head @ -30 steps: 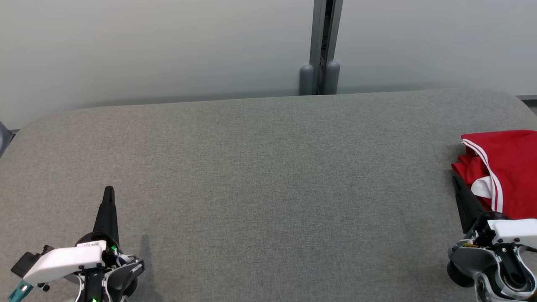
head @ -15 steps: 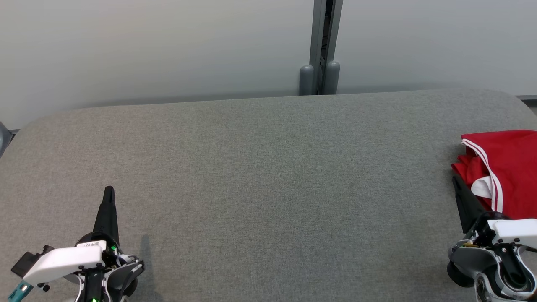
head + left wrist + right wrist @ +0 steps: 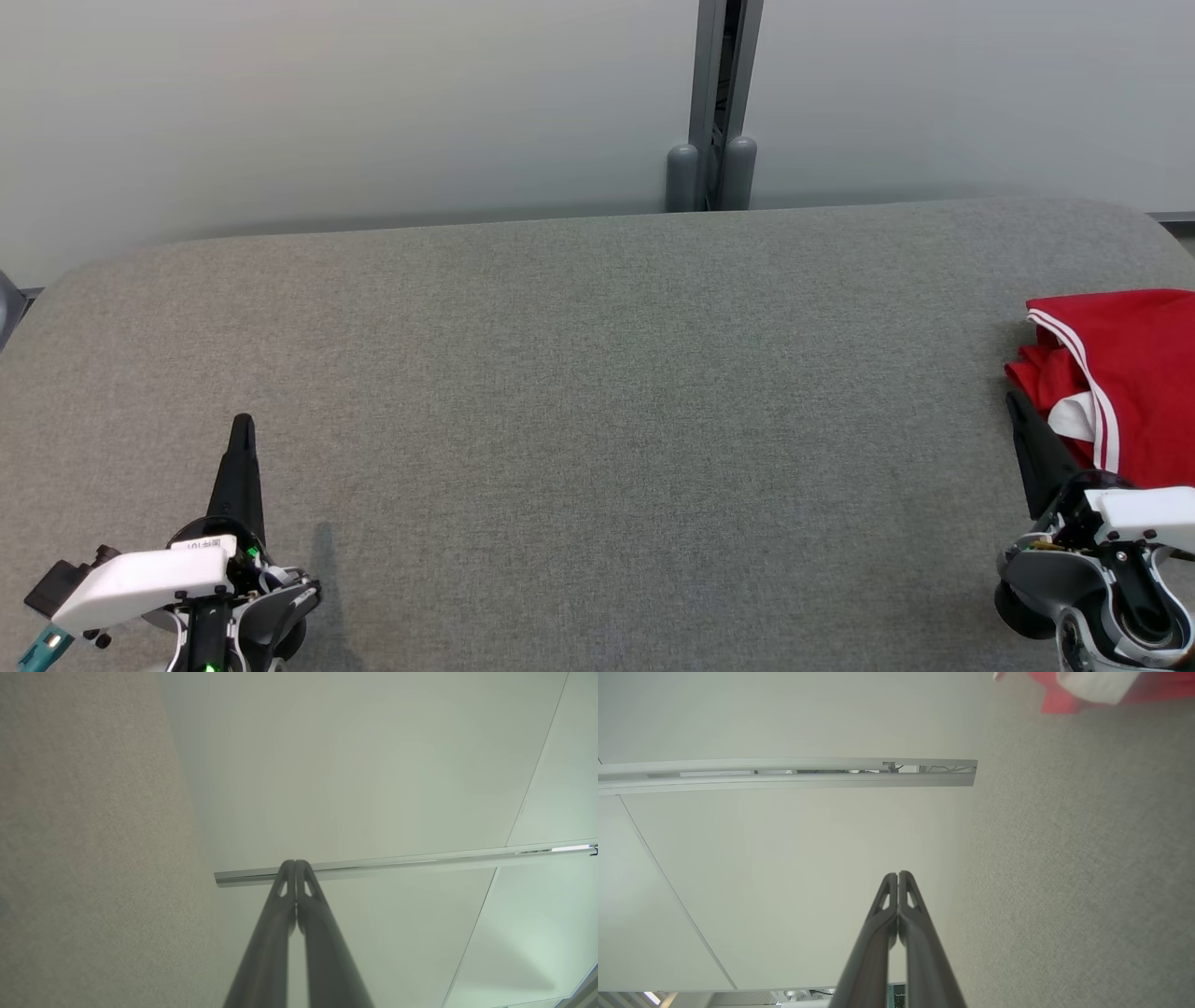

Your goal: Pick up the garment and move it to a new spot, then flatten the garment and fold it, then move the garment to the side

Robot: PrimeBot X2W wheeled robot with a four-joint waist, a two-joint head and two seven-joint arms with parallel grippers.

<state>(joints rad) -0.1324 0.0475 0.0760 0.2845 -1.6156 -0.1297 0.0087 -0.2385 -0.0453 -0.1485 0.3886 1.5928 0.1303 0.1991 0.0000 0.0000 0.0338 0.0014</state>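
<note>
Garment (image 3: 1130, 373), red, is lying crumpled at the worktop's (image 3: 597, 392) right edge. Our left tool (image 3: 243, 423) and right tool (image 3: 1013, 402) are resting clenched, empty. We are judging it soft and floppy, best pinched at its white-striped hem.

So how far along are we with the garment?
Hard to call. The garment lies at the right edge of the table, partly out of frame and rumpled: either untouched or already set aside. Nothing is in hand: the left gripper and right gripper are shut, empty, off the cloth. If untouched, the pick-up, flattening, fold and move aside are all left.
</note>
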